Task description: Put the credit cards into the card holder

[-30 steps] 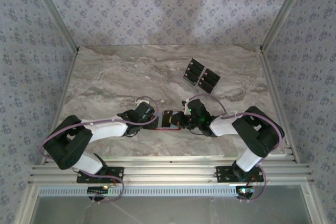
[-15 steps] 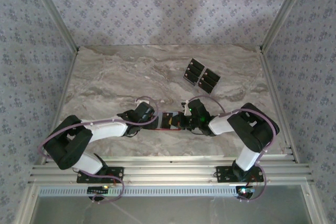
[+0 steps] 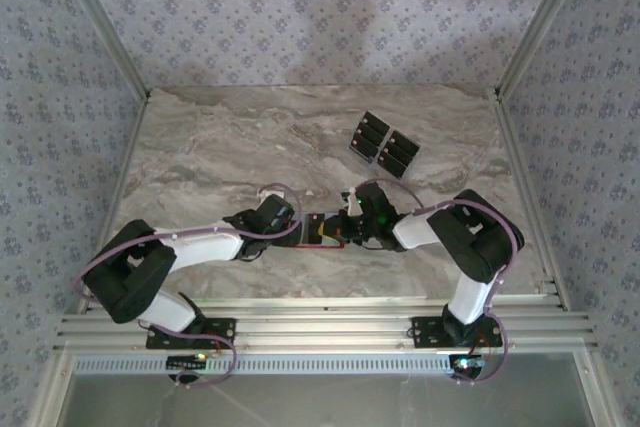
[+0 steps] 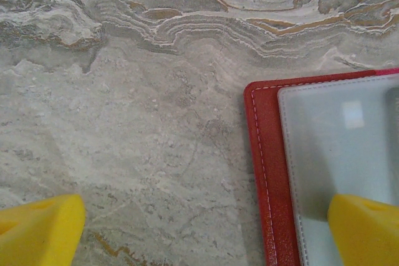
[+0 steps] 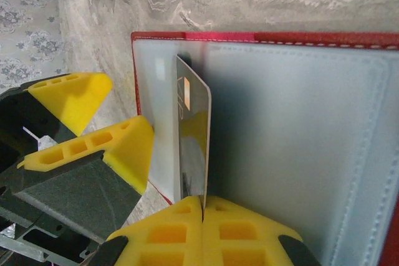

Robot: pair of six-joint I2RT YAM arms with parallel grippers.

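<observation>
One thin dark card (image 5: 193, 135), pinched in the right gripper (image 5: 202, 207), should slide slowly into the grey pocket (image 5: 299, 129) of the red wallet (image 5: 262, 37) while the wide-open left gripper (image 4: 201, 232) pins it flat.

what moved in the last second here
The right arm's elbow swung in toward the left. The right tool kept its pinch on the card at the card holder. The left tool, open at the holder's edge, and the spare cards stayed put.

Soft even light, faint shadows on the table (image 3: 220, 147), small pale glare on the card holder (image 4: 312, 154)
</observation>
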